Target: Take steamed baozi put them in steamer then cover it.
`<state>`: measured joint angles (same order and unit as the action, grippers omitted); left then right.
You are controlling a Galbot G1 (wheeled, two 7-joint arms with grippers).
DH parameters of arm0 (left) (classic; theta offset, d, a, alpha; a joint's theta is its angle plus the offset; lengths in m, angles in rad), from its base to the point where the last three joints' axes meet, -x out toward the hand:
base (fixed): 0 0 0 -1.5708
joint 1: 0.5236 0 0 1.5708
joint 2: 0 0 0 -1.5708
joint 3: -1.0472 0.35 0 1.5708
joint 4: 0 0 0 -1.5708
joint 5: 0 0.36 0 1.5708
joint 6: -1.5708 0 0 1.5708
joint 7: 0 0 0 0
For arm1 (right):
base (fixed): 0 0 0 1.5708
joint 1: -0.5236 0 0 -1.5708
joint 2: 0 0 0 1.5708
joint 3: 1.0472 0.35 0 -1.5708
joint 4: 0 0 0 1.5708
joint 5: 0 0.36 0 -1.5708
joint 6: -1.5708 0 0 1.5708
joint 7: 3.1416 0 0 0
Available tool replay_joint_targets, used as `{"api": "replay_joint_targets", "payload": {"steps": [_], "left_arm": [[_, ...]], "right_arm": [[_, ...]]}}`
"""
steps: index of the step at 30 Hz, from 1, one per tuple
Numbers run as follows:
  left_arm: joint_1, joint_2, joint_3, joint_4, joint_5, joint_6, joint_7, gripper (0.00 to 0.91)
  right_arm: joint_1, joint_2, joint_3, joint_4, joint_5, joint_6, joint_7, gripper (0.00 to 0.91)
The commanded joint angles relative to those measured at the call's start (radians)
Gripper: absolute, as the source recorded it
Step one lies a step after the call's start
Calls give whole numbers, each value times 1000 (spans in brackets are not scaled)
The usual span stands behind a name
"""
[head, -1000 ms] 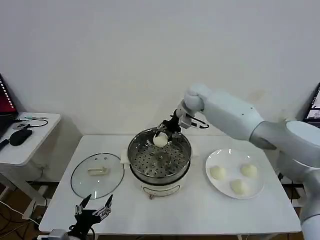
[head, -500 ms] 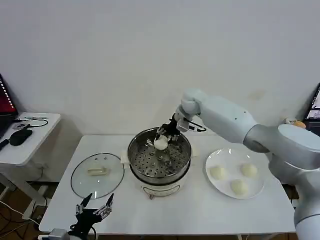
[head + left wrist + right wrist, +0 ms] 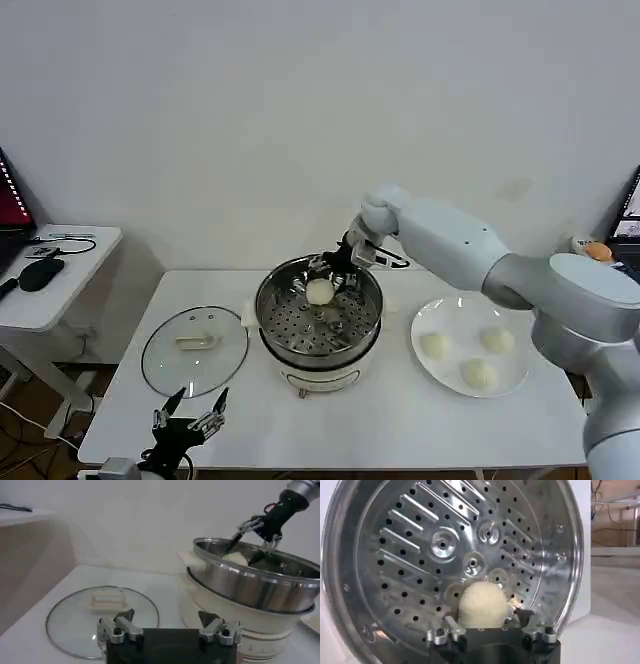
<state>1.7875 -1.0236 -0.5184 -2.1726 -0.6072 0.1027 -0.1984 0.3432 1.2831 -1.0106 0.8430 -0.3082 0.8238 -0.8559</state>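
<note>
Glossy white right arm (image 3: 470,245) — grey elbow joint, black wrist, metal-tipped jaws.

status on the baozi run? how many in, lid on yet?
Done: one bun released in the shiny steel steamer. In hand: nothing; the right end effector has just set the first cream-white bun down on the perforated tray. Left: three round buns wait on the flat white plate, and the clear glass lid lies on the table left of the steamer. The left end effector is parked, open, at the table's front edge.
</note>
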Motion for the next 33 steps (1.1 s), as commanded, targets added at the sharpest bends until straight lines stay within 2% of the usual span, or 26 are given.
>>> {"api": "replay_joint_targets", "payload": {"steps": [1,7,10,14,18,22,33], "left_arm": [[0,0,-1,-1,1,1,0,907],[2,-2,-2,-9,3,5,0,907],[3,-4,-2,-12,2,10,0,907],[3,-5,0,-12,2,15,1,907],[0,-4,6,-10,2,20,1,907],[-2,-4,12,-14,3,26,0,907],[-5,-4,16,-19,5,30,-3,907]], "right_arm": [[11,-13,13,10,33,6,4,907],[52,-83,15,32,108,-13,35,907],[88,-132,-29,51,191,-67,53,907],[155,-215,-137,138,340,-202,99,907],[215,-265,-191,171,401,-249,109,907],[286,-309,-274,200,502,-341,71,907],[404,-364,-475,219,689,-495,-84,907]]}}
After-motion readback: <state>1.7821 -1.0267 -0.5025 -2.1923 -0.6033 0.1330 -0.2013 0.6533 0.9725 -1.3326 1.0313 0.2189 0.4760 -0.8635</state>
